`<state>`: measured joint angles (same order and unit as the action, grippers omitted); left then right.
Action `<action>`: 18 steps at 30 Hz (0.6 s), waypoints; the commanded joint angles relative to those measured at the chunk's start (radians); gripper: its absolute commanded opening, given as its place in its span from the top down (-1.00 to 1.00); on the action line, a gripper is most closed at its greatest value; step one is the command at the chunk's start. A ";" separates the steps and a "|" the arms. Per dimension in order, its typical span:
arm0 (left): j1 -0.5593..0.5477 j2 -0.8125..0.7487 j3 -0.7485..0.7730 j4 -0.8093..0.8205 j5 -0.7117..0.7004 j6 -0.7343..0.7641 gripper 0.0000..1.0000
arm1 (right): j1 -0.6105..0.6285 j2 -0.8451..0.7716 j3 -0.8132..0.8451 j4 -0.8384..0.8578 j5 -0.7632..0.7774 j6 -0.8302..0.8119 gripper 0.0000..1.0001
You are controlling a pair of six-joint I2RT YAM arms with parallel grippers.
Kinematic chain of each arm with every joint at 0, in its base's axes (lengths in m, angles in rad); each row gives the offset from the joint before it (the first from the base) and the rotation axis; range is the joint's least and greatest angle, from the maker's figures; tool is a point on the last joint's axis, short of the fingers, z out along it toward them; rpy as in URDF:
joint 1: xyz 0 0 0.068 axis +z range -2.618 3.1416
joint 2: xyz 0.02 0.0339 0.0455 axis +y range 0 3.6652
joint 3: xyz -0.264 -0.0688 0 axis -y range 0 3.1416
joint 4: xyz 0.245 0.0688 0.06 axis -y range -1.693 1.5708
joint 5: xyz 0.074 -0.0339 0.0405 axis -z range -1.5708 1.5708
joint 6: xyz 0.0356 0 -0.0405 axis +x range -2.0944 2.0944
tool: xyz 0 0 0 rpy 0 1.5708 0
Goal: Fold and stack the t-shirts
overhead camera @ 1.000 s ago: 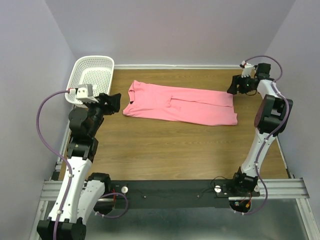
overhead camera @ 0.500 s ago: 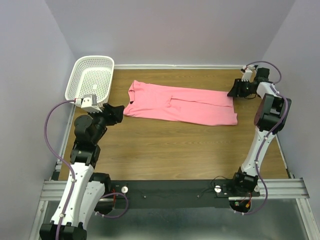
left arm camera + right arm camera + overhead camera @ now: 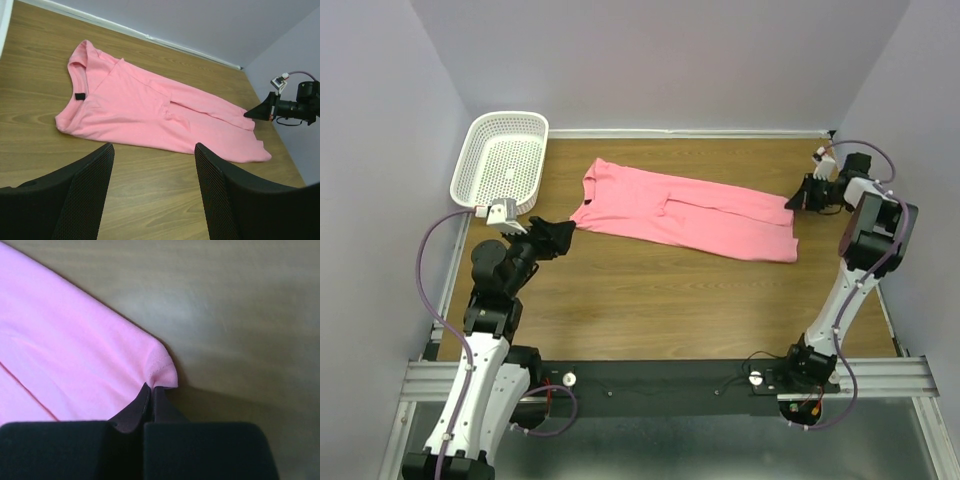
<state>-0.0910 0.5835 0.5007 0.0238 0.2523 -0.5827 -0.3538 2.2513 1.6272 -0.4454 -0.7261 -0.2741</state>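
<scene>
A salmon-pink t-shirt (image 3: 680,210) lies flat on the wooden table, folded into a long strip, with its collar at the left and its hem at the right. My right gripper (image 3: 798,198) is at the hem's far right corner. In the right wrist view the t-shirt (image 3: 75,340) has that corner puckered between the tips of the right gripper (image 3: 151,388), which is shut on it. My left gripper (image 3: 565,232) hovers just near-left of the collar end. It shows as the left gripper (image 3: 154,150) standing open with only bare table between the fingers, the t-shirt (image 3: 150,105) just beyond them.
A white mesh basket (image 3: 463,170) stands at the far left corner of the table (image 3: 650,290). Walls close the table in at the back and on both sides.
My right gripper has shut on the hem corner and drawn it slightly right. The left arm has swung away from the basket toward the collar end and lowered.
</scene>
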 commanded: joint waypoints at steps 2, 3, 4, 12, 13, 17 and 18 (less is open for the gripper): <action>0.007 -0.016 -0.076 0.085 0.091 -0.081 -0.46 | -0.123 -0.117 -0.263 -0.088 0.195 -0.160 0.99; 0.005 -0.010 -0.111 0.118 0.117 -0.101 -0.46 | -0.155 -0.178 -0.298 -0.088 0.212 -0.184 0.99; 0.004 -0.001 -0.128 0.136 0.126 -0.123 -0.46 | -0.174 -0.205 -0.329 -0.088 0.224 -0.229 0.99; -0.127 0.140 -0.208 0.283 0.023 -0.259 -0.44 | -0.382 -0.432 -0.591 -0.095 0.297 -0.430 0.76; -0.153 0.172 -0.203 0.301 -0.008 -0.270 -0.44 | -0.393 -0.432 -0.608 -0.093 0.306 -0.453 0.64; -0.312 0.475 -0.105 0.369 -0.180 -0.327 -0.43 | -0.402 -0.562 -0.661 -0.085 0.341 -0.559 -0.04; -0.329 0.537 -0.047 0.381 -0.198 -0.339 -0.43 | -0.402 -0.573 -0.656 -0.085 0.340 -0.563 -0.08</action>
<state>-0.3393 0.9226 0.3374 0.2920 0.2241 -0.8444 -0.7547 1.7275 1.0023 -0.4950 -0.4797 -0.7174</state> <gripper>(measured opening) 0.718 0.500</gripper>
